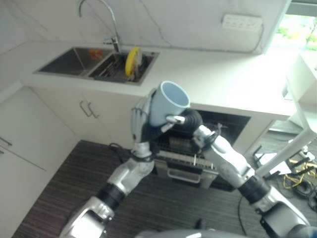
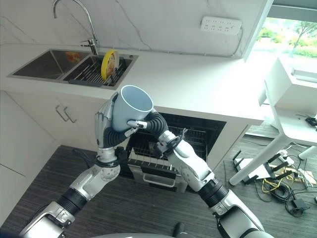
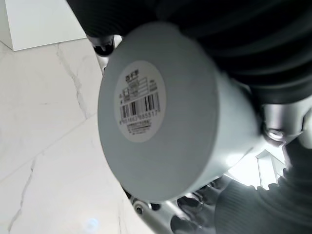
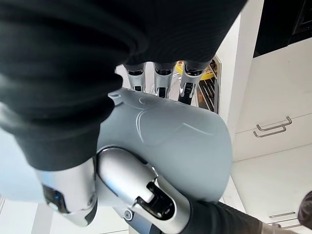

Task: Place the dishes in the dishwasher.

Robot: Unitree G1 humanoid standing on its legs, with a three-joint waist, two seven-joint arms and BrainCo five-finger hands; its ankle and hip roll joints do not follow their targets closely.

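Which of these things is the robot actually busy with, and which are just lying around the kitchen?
Part of the job:
- pale blue mug, held by both hands: left hand, right hand
- open dishwasher below

Just there:
- yellow plate in the sink rack
- faucet
- wall socket strip
- white table

1. My two head views look down from above the floor toward the far counter [image 2: 198, 79]. Both share the sink [image 1: 99, 64] at far left and the open dishwasher [image 2: 168, 144] under the counter, the right eye's picture set slightly to the right.
2. My left wrist view sits very close under the mug [image 3: 161, 112], facing its labelled base.
3. My right wrist view looks along its own hand [image 4: 141, 190], pressed near the mug's side, cabinet doors [image 4: 273, 131] beyond.
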